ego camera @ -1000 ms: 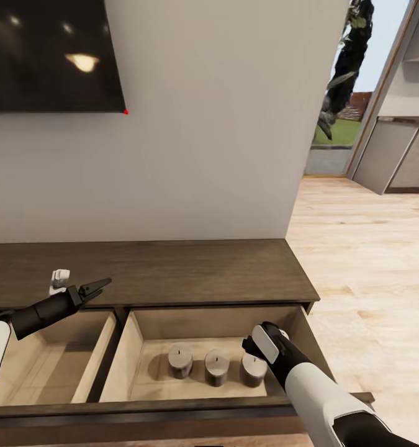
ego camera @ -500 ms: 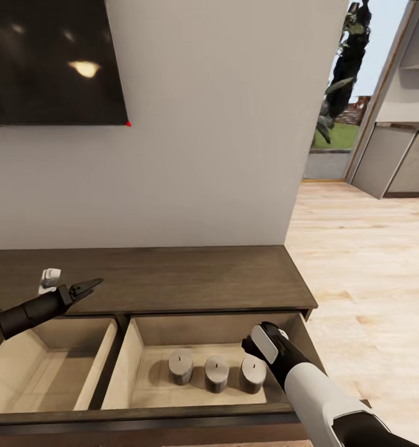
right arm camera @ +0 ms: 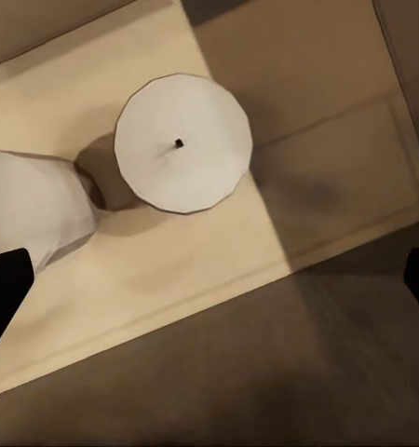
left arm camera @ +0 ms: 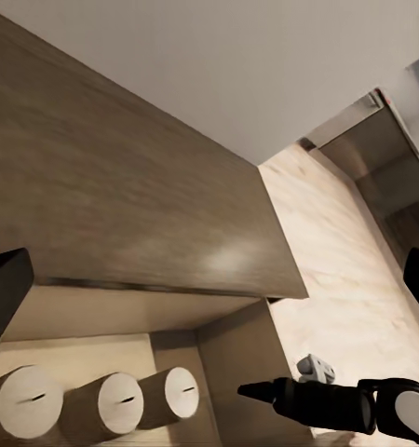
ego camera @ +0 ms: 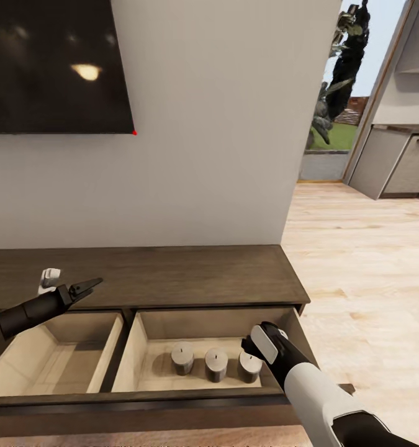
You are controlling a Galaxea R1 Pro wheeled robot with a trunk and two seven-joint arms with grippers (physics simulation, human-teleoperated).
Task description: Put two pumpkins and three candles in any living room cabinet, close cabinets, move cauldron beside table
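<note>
The dark brown cabinet (ego camera: 172, 276) stands against the wall with two drawers pulled out. Three candles (ego camera: 216, 364) stand in a row in the right drawer and also show in the left wrist view (left arm camera: 107, 405). My right gripper (ego camera: 257, 351) hangs open just above the rightmost candle (right arm camera: 183, 142), its fingertips (right arm camera: 5, 293) spread wide and holding nothing. Over the cabinet's front edge, above the left drawer (ego camera: 60, 363), my left gripper (ego camera: 88, 287) is open and empty. The pumpkins and the cauldron are out of view.
A black TV (ego camera: 54, 62) hangs on the wall above the cabinet. To the right, light wood floor (ego camera: 364, 267) runs toward a doorway and grey kitchen cabinets (ego camera: 401, 164). The left drawer's pale interior holds nothing.
The whole picture has shifted, so the camera moved. My left gripper has drifted slightly left. The right gripper stays above the rightmost candle and the candles have not moved.
</note>
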